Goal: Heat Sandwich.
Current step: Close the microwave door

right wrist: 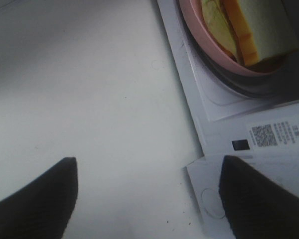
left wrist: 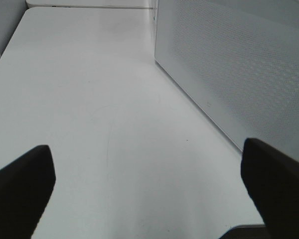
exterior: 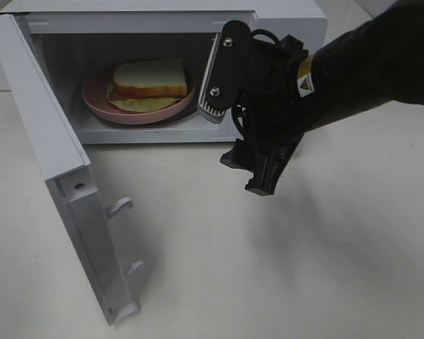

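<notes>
The sandwich (exterior: 152, 78), white bread with a tan crust and yellow-green filling, lies on a round pink plate (exterior: 99, 106) inside the open microwave (exterior: 290, 18). My right gripper (exterior: 230, 131) hovers just outside the cavity's right front, jaws open and empty. In the right wrist view the right gripper (right wrist: 147, 199) spreads over the table and the microwave's front sill, with the sandwich (right wrist: 259, 30) and plate rim (right wrist: 209, 50) beyond. The left gripper (left wrist: 147, 194) shows only in its wrist view, open and empty above the bare table.
The microwave door (exterior: 49, 141) is swung wide to the left, its latch hooks (exterior: 120, 206) sticking out. A perforated white microwave panel (left wrist: 239, 64) stands close beside the left gripper. A QR-code sticker (right wrist: 274, 133) sits on the front frame right of the cavity. The white table (exterior: 268, 268) extends in front.
</notes>
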